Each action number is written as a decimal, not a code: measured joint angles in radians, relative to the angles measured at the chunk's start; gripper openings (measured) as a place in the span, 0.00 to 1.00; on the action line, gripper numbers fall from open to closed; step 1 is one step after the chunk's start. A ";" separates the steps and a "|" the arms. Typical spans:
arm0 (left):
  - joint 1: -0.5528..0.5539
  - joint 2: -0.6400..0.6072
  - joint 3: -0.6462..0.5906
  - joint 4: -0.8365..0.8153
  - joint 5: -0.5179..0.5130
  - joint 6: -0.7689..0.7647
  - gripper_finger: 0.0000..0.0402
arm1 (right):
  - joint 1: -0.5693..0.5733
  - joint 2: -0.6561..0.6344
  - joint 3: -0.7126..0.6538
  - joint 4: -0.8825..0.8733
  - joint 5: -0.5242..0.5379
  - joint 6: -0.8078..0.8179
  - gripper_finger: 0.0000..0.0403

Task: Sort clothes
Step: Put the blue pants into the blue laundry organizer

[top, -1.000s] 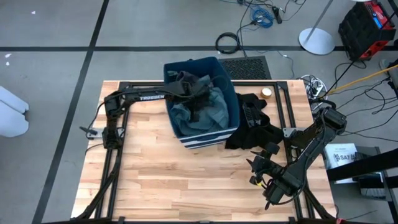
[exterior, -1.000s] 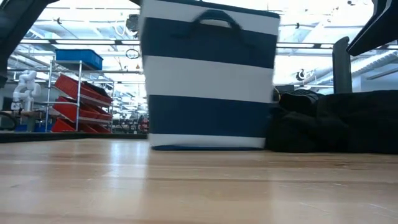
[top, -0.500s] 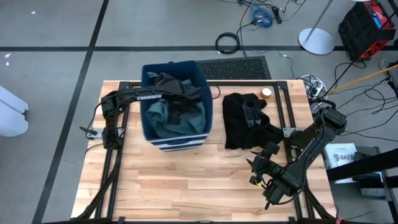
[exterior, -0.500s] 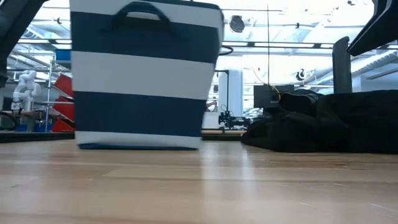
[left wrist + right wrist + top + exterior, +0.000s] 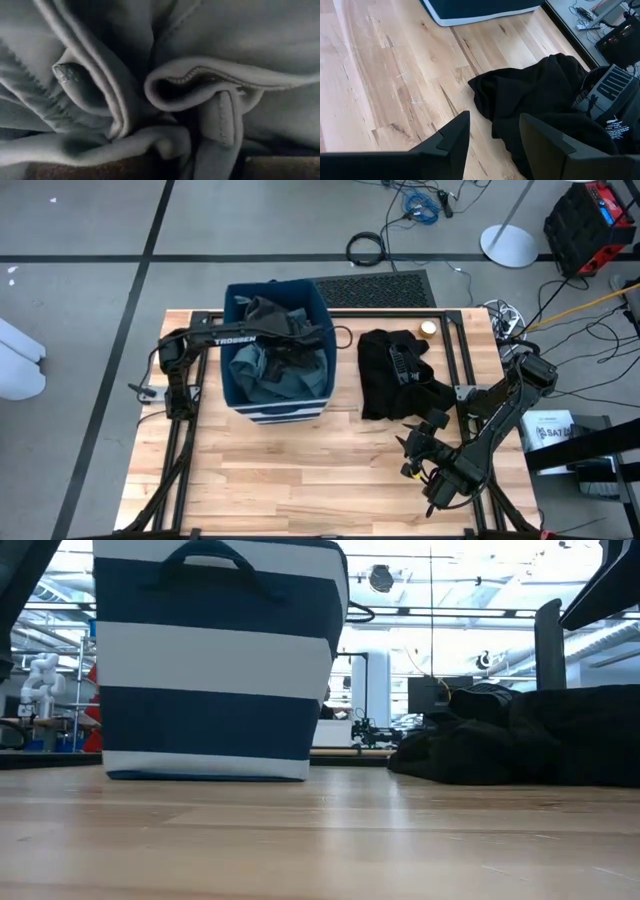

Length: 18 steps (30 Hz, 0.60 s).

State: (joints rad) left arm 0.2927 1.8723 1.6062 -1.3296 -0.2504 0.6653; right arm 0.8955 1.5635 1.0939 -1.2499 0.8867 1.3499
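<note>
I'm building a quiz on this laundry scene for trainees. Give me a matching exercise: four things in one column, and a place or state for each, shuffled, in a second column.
Things:
1. striped bin
2. black garment
3. left gripper
4. right gripper

Places or states:
A. down inside the bin among the grey-green fabric
B. bunched up on the table
C. open above bare wood, holding nothing
D. standing upright, with clothes inside

Pairs: 1-D, 2-B, 3-A, 4-C

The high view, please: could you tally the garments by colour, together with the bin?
Grey-green garment, in the bin: 1
Dark grey garment, in the bin: 1
Black garment, on the table: 1
Navy bin: 1
Total: 4
</note>
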 joint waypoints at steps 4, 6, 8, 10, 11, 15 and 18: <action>-0.006 -0.001 0.000 0.006 0.010 -0.074 0.11 | 0.000 0.000 0.000 0.000 0.001 0.000 0.40; -0.006 -0.001 0.000 0.016 -0.002 -0.123 0.19 | 0.000 0.000 0.000 0.000 0.003 -0.003 0.40; -0.006 -0.001 0.005 0.013 -0.008 -0.185 0.28 | 0.000 0.000 0.000 -0.001 0.005 -0.005 0.40; -0.001 -0.004 0.021 0.004 0.026 -0.211 0.36 | 0.000 0.000 0.000 -0.002 0.005 -0.005 0.40; 0.003 -0.009 0.031 0.003 0.045 -0.224 0.40 | 0.000 0.000 0.000 -0.004 0.006 -0.005 0.40; 0.012 -0.062 0.053 0.009 0.060 -0.241 0.49 | 0.000 0.000 0.000 -0.006 0.006 -0.006 0.40; 0.022 -0.127 0.054 0.011 0.063 -0.242 0.52 | 0.000 0.000 0.000 -0.007 0.005 -0.007 0.40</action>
State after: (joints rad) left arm 0.3151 1.7454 1.6604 -1.3181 -0.1874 0.4236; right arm 0.8955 1.5635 1.0939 -1.2568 0.8921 1.3430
